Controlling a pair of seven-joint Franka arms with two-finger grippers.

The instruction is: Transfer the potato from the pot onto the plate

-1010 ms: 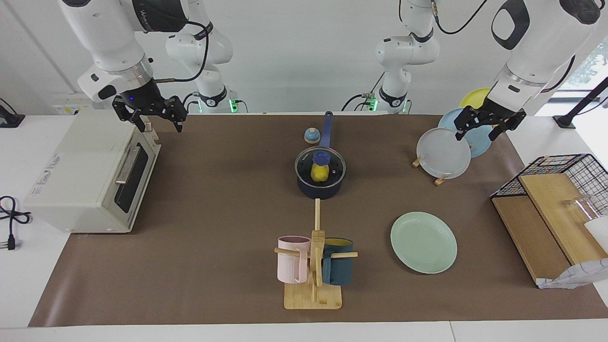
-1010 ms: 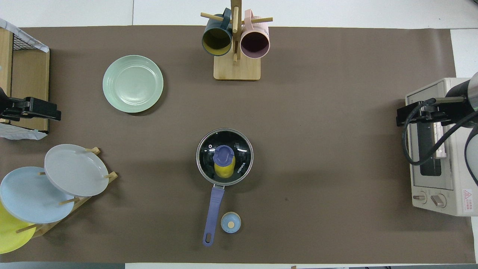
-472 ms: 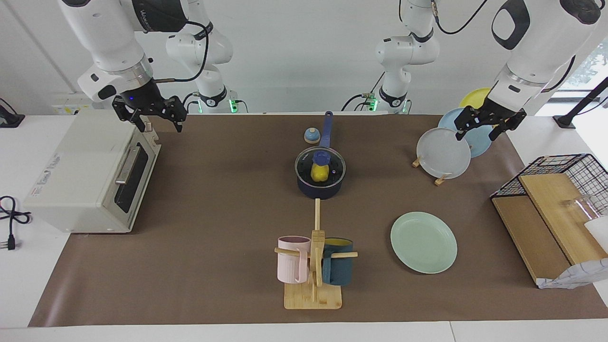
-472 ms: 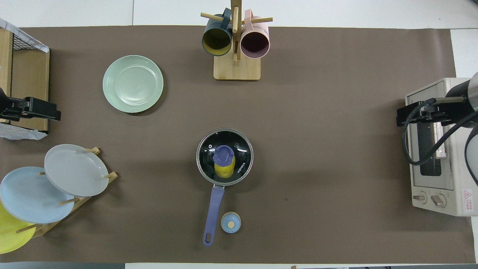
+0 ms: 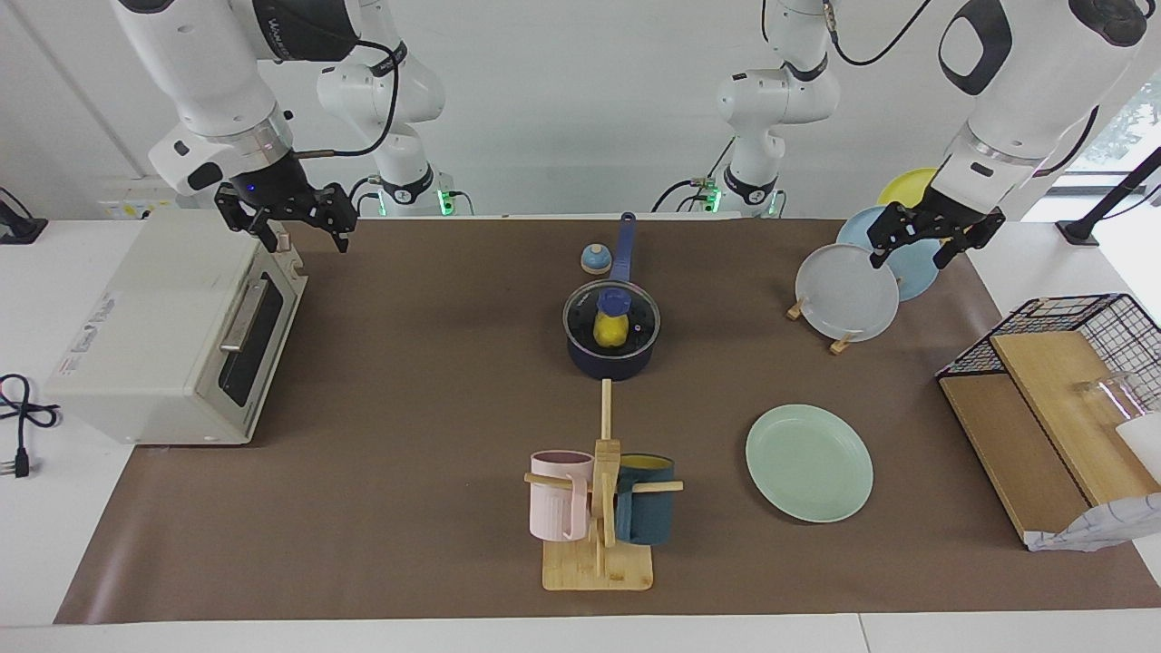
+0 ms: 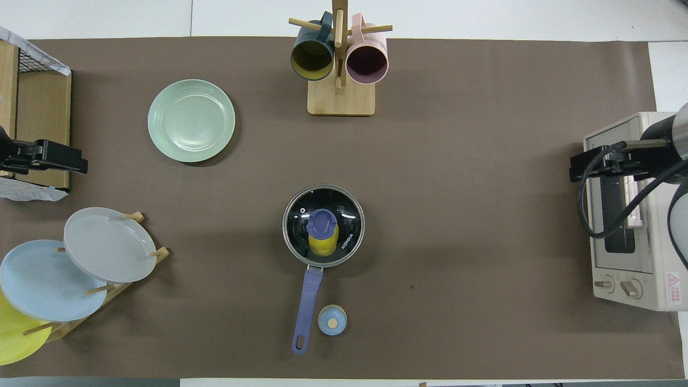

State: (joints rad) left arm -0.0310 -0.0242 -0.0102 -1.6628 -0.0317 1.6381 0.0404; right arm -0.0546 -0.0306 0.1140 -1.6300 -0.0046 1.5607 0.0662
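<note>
A: Waiting, both arms. Left gripper (image 5: 934,240) hangs w/ fingers apart, holding nothing, near the grey-white plate in the wooden rack (image 5: 845,292). Right gripper (image 5: 295,222) hangs over the top corner of the off-white toaster oven (image 5: 172,336), fingers apart too, empty.

B: Where's the target vs. the hands?

A: Small bright yellow lumpy toy potato (image 5: 610,332) sits inside the round dark navy saucepan (image 5: 612,361) w/ the long blue handle, roughly midway between the two grippers, well apart from both. Clear glass lid w/ blue knob (image 5: 613,299) is on the pot, so the potato's shut in. Round pale mint-green plate (image 5: 809,462) lies flat on the left gripper's end of the table, well below and apart from that gripper.

B: So the lid goes first?

A: Prob. yes. I'd take it by the knob; glass, so fragile and likely slick at the rim. Set it down gently, clear of the pot.

B: And the potato itself?

A: Looks light, prob. hard plastic, smooth and rounded, so it could squirt out of a narrow pinch. Best to come straight down into the pot and close across its narrower middle. Pot walls leave little room, so fingers should go in wide. Left arm seems the natural pick, given the plate's on its end.
</note>
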